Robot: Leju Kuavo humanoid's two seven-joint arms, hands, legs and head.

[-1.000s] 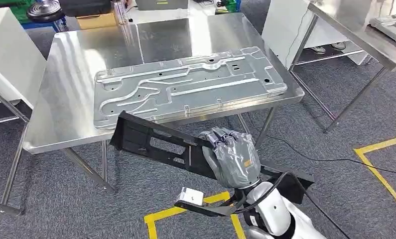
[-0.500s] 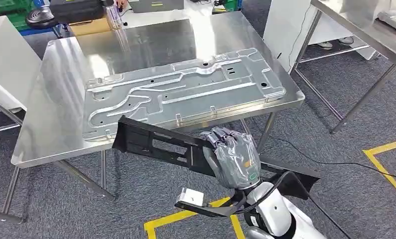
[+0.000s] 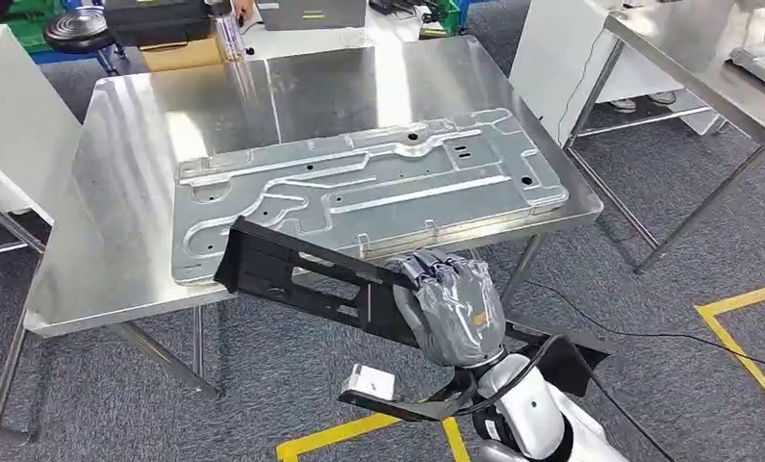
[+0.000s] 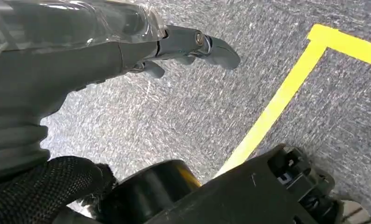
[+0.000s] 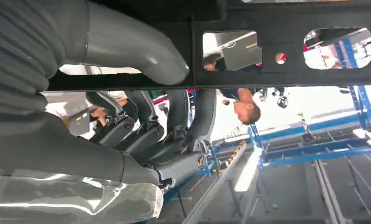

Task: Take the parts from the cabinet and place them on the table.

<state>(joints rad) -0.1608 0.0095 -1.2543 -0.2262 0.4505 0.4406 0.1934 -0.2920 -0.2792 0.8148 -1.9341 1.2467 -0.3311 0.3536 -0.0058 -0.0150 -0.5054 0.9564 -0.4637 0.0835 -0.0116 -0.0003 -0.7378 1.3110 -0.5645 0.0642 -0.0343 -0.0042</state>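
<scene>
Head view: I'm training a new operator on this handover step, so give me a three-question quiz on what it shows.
1. True or false: the black bracket already lies flat on the steel table.
2. Which robot hand holds the bracket?
A. left
B. right
C. both
3. Fill in: the large grey metal panel lies on the ____.

Key: 1. False; the right robot hand grips it, its far end above the table's near edge. 2. B; the left robot hand hangs over the carpet, holding nothing. 3. Table.

Long black slotted part [image 3: 301, 274], tilted, overlapping table [image 3: 118, 279] edge
</scene>
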